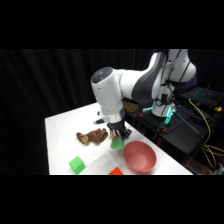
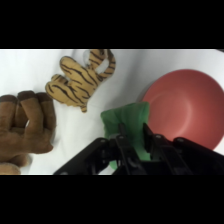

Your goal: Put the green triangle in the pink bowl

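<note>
I have the green triangle [image 2: 126, 121] pinched between my fingers [image 2: 121, 145], which are closed onto it from either side, so my gripper [image 1: 118, 135] carries it low over the table [image 1: 62, 135]; whether it has fully left the surface I can't quite tell. The pink bowl [image 2: 190, 107] sits just beside my fingertips, its near rim almost under the block's edge, so a short sideways carry should clear it. On my other side lie a striped tiger toy [image 2: 82, 80] and a brown plush toy [image 2: 25, 125], near but apart, leaving open white table between.
</note>
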{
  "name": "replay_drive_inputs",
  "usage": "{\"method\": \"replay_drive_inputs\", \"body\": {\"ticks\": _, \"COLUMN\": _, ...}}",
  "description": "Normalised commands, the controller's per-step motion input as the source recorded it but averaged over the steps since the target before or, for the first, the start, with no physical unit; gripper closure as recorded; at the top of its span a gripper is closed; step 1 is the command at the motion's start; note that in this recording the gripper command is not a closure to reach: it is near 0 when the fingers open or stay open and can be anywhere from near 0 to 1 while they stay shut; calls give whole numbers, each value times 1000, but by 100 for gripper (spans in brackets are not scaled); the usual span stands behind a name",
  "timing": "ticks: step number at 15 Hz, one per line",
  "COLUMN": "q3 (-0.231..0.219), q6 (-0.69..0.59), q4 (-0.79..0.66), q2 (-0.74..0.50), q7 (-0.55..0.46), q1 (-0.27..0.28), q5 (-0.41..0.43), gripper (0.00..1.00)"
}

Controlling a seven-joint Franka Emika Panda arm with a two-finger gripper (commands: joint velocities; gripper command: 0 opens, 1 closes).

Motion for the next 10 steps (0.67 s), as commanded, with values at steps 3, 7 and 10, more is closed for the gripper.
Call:
{"method": "replay_drive_inputs", "body": {"ticks": 3, "q3": 101, "q6": 120, "q4": -380, "q2": -298, "q7": 144, "q1": 147, "q5": -118, "gripper": 75}}
{"method": "replay_drive_inputs", "body": {"ticks": 7, "q3": 81, "q6": -18, "q4": -33, "q2": 0, "q7": 85, "q1": 115, "q5": -156, "gripper": 73}}
{"method": "replay_drive_inputs", "body": {"ticks": 10, "q3": 37, "q6": -84, "q4": 130, "q2": 110, "q7": 14, "q1": 45, "q5": -137, "gripper": 68}}
